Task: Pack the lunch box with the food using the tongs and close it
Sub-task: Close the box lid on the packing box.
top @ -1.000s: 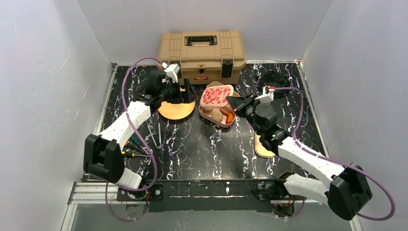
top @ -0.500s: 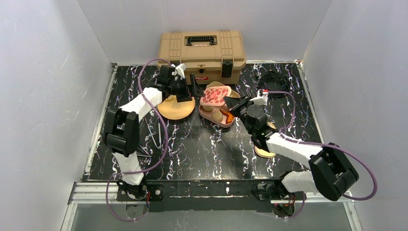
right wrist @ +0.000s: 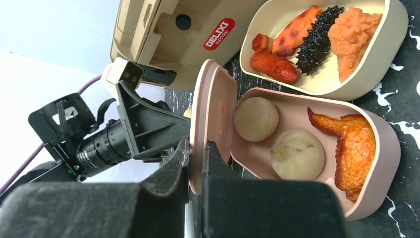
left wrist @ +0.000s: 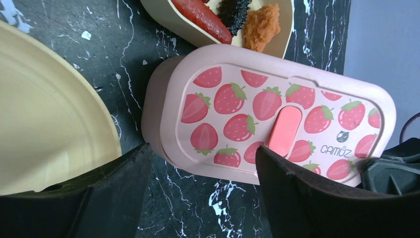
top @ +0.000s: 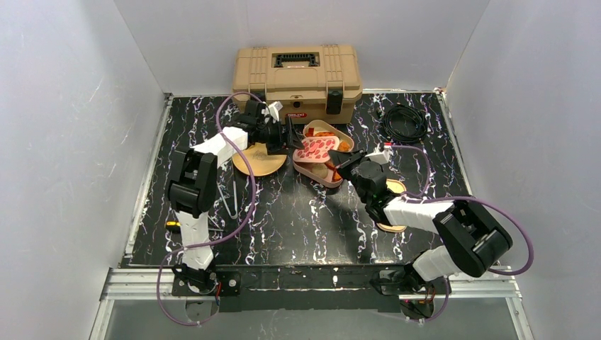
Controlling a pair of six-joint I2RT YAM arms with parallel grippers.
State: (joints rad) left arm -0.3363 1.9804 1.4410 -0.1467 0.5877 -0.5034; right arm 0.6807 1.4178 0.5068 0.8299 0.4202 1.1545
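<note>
The pink lunch box (right wrist: 369, 198) holds two round tan buns (right wrist: 256, 118) and an orange-red fried piece (right wrist: 357, 148). Its strawberry lid (left wrist: 277, 116) is held roughly flat over the box, and my right gripper (right wrist: 198, 163) is shut on the lid's rim. A cream tray (right wrist: 366, 79) behind the box carries a sausage, an orange-red chunk, a dark spiky piece and orange mash. My left gripper (left wrist: 203, 188) is open, its fingers (left wrist: 307, 198) just short of the lid's outer face. The tongs (top: 230, 197) lie on the table, left of centre.
A tan toolbox (top: 298, 74) stands at the back. A tan plate (top: 259, 159) lies under the left arm and another plate (top: 390, 209) under the right arm. A black cable coil (top: 404, 120) sits at the back right. White walls close in three sides.
The right gripper has lowered the lid toward the box. The left gripper has moved right toward the lid, and its jaws have narrowed a little.
</note>
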